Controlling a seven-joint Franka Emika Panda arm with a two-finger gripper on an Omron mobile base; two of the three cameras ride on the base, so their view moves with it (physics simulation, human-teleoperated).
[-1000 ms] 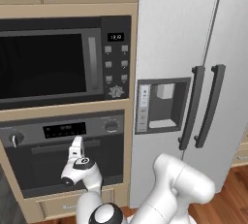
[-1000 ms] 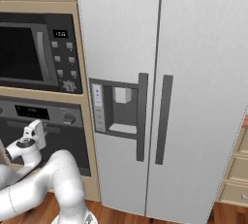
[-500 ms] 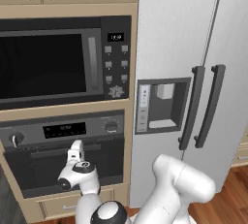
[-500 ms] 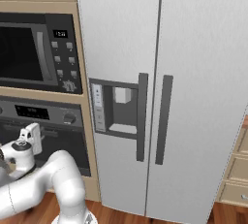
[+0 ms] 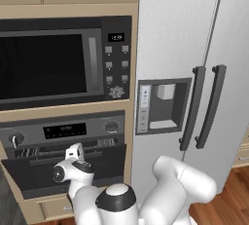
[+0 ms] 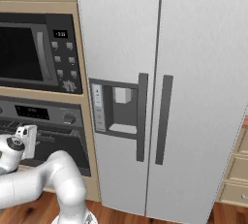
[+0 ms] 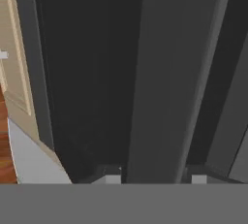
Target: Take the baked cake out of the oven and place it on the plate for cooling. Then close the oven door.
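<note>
The hand (image 7: 155, 179) has just pressed in from partly spread and is now pinching the dark horizontal bar handle (image 7: 169, 72), which runs up between its two tips in the hand view. Over the last second the wrist dropped slightly in front of the built-in black oven with grey control strip (image 5: 63, 131). The wide black glass-fronted oven door (image 5: 104, 163), directly ahead of the hand, now stands tilted out a crack at its top edge. Judgement: grasp is set, door-opening pull under way. Small reddish-brown cake and pale plate can't be located from here; the cake is presumably behind the door, beyond the hand.
</note>
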